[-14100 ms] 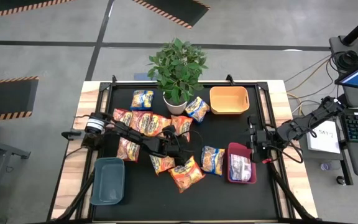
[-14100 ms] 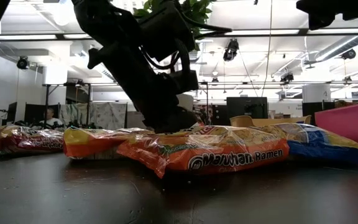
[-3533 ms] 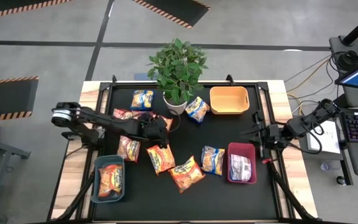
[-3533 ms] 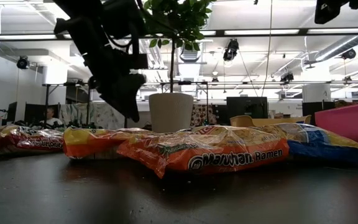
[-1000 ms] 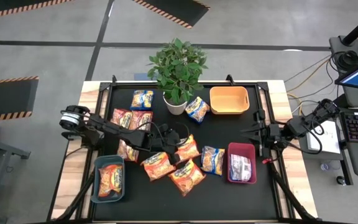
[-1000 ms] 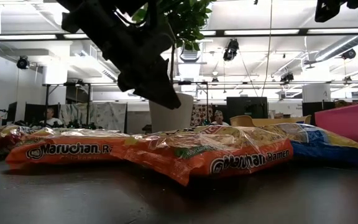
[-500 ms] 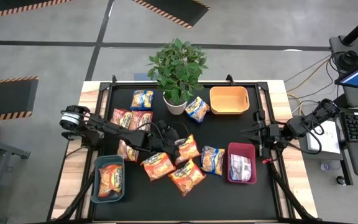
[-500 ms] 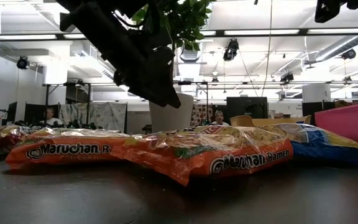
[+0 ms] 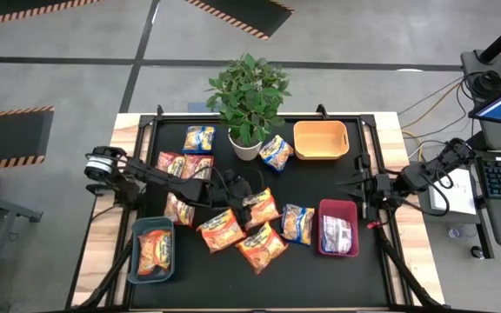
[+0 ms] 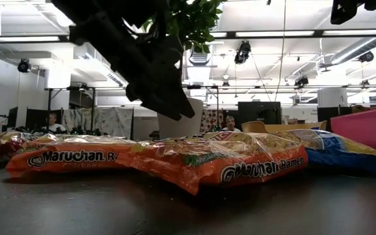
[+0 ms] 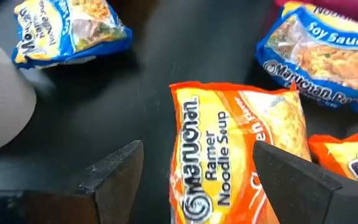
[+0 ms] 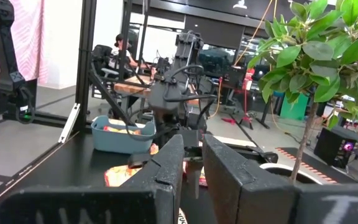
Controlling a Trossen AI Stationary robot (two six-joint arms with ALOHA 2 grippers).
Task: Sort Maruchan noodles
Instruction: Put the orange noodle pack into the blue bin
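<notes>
My left claw (image 9: 247,199) open wide, hovers over flat orange plastic ramen packet (image 11: 238,155) mid-bench, grips nothing

My right claw (image 9: 356,189) nearly shut, empty, waits beside red plastic bin (image 9: 337,227)

Done, by my judgement: one orange packet in grey-blue plastic bin (image 9: 152,250), one packet in red bin; orange plastic bin (image 9: 321,139) holds nothing

Left: about ten packets loose on black bench (image 9: 320,269), orange, red-pink, blue-and-yellow, some near white plant pot (image 9: 244,147); sorting barely begun

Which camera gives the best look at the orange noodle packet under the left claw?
The left wrist view: the orange noodle packet shows large in its lower middle, lying between the open left gripper fingers. The high view shows it small beside the gripper. In the low and right wrist views I cannot single it out.
</notes>
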